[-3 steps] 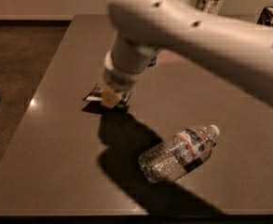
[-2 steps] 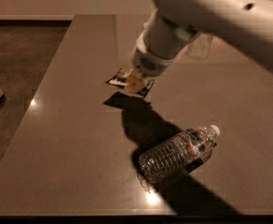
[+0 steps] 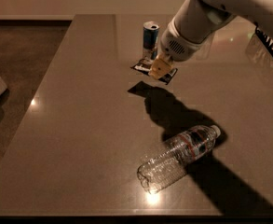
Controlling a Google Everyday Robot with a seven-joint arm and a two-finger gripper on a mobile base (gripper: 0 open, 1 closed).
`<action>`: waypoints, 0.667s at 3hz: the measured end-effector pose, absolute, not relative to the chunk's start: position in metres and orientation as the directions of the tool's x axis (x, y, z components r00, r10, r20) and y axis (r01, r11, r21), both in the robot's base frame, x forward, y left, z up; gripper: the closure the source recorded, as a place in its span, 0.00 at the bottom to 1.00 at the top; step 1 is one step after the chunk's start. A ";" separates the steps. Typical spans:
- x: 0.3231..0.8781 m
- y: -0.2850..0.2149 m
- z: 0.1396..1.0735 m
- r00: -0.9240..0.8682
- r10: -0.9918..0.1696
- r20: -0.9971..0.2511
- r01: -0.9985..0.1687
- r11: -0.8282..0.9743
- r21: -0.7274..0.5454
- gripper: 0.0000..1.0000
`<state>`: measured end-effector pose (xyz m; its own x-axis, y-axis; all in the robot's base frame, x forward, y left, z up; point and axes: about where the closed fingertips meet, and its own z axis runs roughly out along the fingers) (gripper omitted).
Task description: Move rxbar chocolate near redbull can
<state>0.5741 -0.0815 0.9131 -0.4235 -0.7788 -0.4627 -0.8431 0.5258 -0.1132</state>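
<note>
Gripper (image 3: pixel 157 69) is pinching the rxbar chocolate (image 3: pixel 140 66) between narrowed jaws and holding it flat, clear of the table (image 3: pixel 80 125); its shadow is falling apart from it. The bar is hanging just beside the redbull can (image 3: pixel 150 37), probably ready for set-down. A water bottle (image 3: pixel 180 155) is lying well apart.

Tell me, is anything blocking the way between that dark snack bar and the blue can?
Nothing visible. The gripper holds the rxbar chocolate right beside the redbull can; the water bottle lies far off at the near edge of the table.
</note>
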 end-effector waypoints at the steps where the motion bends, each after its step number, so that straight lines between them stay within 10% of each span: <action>1: 0.597 -0.094 0.907 -0.451 -0.767 -0.457 -0.828 0.551 -0.108 1.00; 2: 0.616 -0.109 0.901 -0.475 -0.757 -0.449 -0.811 0.574 -0.111 1.00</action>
